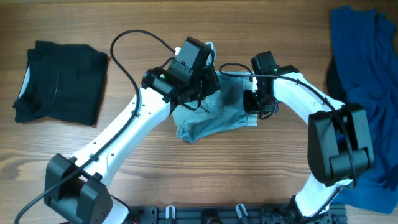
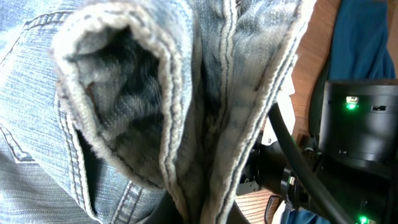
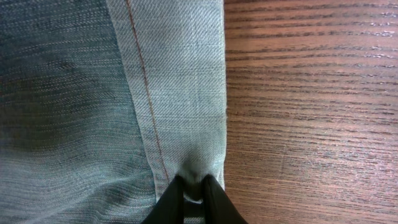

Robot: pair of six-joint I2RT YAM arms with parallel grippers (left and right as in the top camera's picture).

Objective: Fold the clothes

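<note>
Denim shorts lie half-folded mid-table, right gripper pinching a hem and left gripper apparently clamped on bunched cloth, while a black garment sits folded left and a deep-blue garment waits heaped right.

The denim shorts are a pale, washed-out blue, greyer on the fuzzy inside, with a rust-orange stitch line along the hem. Left of the shorts is a black garment, right of them a deep-blue garment. Under the shorts, the table is brown wood grain. The left arm and right arm are white with black joints.
</note>
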